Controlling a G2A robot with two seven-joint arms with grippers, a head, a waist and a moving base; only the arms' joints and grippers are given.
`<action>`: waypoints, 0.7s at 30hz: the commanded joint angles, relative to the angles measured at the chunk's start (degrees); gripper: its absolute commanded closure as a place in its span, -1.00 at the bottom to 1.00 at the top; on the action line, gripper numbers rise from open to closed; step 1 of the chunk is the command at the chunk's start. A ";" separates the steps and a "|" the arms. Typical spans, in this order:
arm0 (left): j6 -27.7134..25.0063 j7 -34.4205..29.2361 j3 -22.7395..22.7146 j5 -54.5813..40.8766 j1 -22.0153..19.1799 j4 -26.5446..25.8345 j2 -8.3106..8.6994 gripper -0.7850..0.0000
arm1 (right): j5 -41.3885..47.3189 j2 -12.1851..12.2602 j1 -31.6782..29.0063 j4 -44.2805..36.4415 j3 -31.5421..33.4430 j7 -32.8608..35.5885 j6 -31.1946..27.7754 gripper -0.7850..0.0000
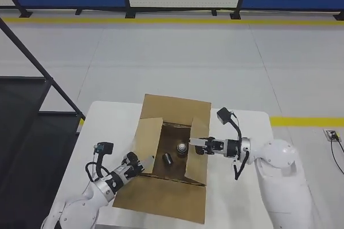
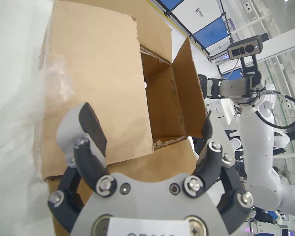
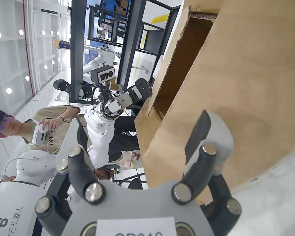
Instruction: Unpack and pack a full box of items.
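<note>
A white table [image 1: 109, 123] on a pale workshop floor carries the cardboard box [image 1: 175, 111], its end flaps spread and its mouth facing up; deep inside lie a dark bottle [image 1: 167, 160] and a round-capped container [image 1: 182, 149] — so packing looks nearly done. The left gripper [image 1: 137, 161] hovers at the left flap [image 1: 148, 137] with its jaws spread wide and nothing between them, probably placed to fold that flap inward over the opening; the right gripper [image 1: 196, 143] sits at the raised right flap [image 1: 199, 167], jaws likewise apart and straddling the cardboard edge without pinching it — likely pushing the flap inward to close the box.
</note>
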 commanded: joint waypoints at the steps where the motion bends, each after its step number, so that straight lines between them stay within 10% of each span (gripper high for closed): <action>1: -0.03 0.38 0.16 0.12 0.03 0.13 -0.01 -1.00 | 0.11 -0.01 -0.18 0.04 -0.07 -0.43 0.06 -1.00; 21: 5.31 2.61 5.22 -1.28 -4.33 5.58 -0.39 -1.00 | -5.79 0.03 5.31 9.02 -14.04 -12.99 3.31 -1.00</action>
